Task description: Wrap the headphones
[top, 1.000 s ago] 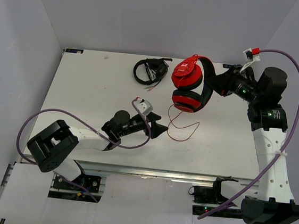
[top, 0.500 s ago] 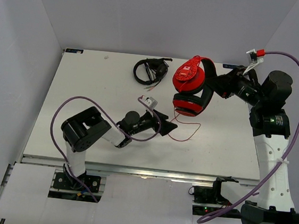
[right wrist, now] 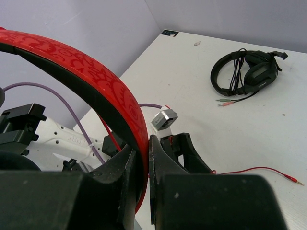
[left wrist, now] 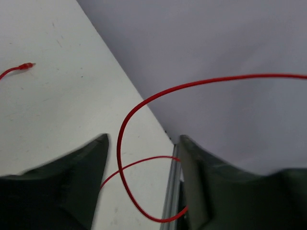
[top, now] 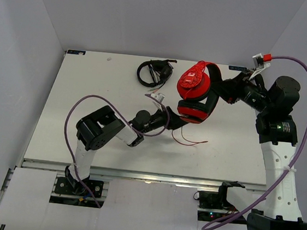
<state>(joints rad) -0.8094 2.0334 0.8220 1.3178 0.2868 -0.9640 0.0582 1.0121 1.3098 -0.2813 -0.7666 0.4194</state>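
headphones (top: 195, 92): red over-ear pair, lifted off the tabletop (top: 90, 92) and hanging over its far right part, not far from the far edge; in the top view one cup sits above the other.
headband (right wrist: 96, 79): red patterned outer face with a black inner side, arching across the right wrist view.
right gripper (top: 220, 92): reaches in from the right edge; its fingers (right wrist: 120, 187) are pressed together on the headband, one on each side, carrying the whole pair.
cable (top: 189, 142): thin and red, drops from the lower cup and trails over the tabletop toward the near edge.
plug (top: 206, 141): lies flat on the tabletop, right of centre.
left gripper (top: 177, 123): low over the middle of the tabletop, just under the lower cup; jaws stand wide apart with nothing pinched.
cable at left gripper: in the left wrist view a loop of it runs through the gap between the two dark fingers; whether it touches either one cannot be told.
black headset (top: 153, 73): rests on the tabletop near the far edge, left of the red pair and well apart from both grippers.
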